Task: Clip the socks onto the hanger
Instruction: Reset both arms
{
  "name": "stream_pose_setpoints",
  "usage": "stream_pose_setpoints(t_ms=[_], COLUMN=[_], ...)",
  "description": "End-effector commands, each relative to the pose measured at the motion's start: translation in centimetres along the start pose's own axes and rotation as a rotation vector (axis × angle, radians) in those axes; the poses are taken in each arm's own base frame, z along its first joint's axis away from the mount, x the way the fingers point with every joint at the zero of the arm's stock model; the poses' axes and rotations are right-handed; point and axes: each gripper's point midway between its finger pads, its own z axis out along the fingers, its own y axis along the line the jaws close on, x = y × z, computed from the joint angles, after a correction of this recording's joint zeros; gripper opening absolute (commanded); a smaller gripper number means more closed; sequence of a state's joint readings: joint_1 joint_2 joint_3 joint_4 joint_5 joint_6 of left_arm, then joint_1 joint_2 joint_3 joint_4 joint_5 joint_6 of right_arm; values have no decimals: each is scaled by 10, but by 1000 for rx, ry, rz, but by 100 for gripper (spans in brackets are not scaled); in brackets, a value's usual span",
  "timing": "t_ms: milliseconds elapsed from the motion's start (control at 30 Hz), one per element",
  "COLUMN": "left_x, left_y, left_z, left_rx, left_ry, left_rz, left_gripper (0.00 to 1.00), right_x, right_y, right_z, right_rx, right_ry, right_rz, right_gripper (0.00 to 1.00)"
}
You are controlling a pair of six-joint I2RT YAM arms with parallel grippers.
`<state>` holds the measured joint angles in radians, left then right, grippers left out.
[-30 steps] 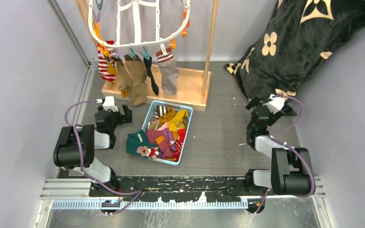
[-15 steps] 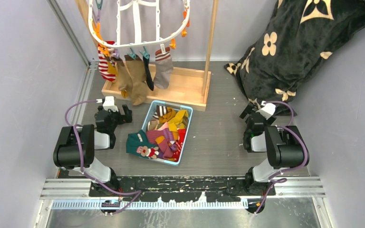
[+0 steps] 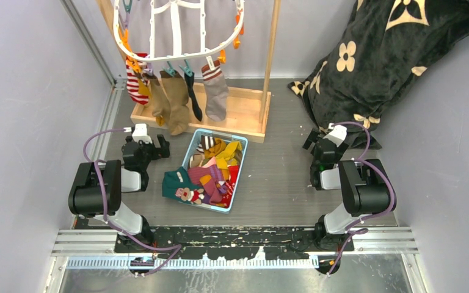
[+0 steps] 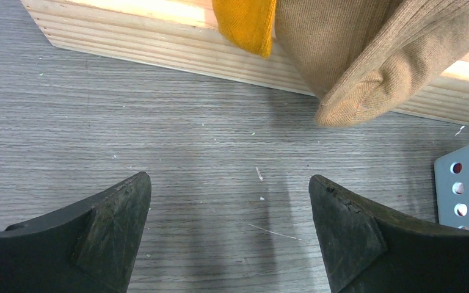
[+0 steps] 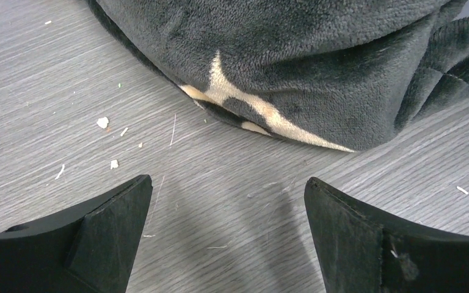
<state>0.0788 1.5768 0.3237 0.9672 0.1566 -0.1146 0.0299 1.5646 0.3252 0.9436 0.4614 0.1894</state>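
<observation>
Overhead, several socks hang clipped to the hanger in the upper left, and more lie in the basket at centre. The wrist views show both hands open and empty: the left hand faces a tan sock, the right hand the blanket.

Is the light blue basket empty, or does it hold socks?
Not empty. The basket is heaped with socks in mustard, maroon and red; a teal sock drapes over its left rim.
</observation>
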Motion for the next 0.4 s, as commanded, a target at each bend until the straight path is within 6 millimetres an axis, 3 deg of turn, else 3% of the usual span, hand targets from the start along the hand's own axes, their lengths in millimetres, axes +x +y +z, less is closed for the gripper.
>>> stream_pose_setpoints(t_ms=[0,367], left_x=[-24,-24], left_y=[1,1], left_z=[3,3], left_rx=[-7,-6], left_ry=[-76,-75], left_rz=[38,38], left_gripper=[100,100], right_x=[-17,-17], right_y=[6,6], right_z=[3,4], right_rx=[-12,-16], right_ry=[-46,-46], right_rz=[12,11], right_gripper=[100,100])
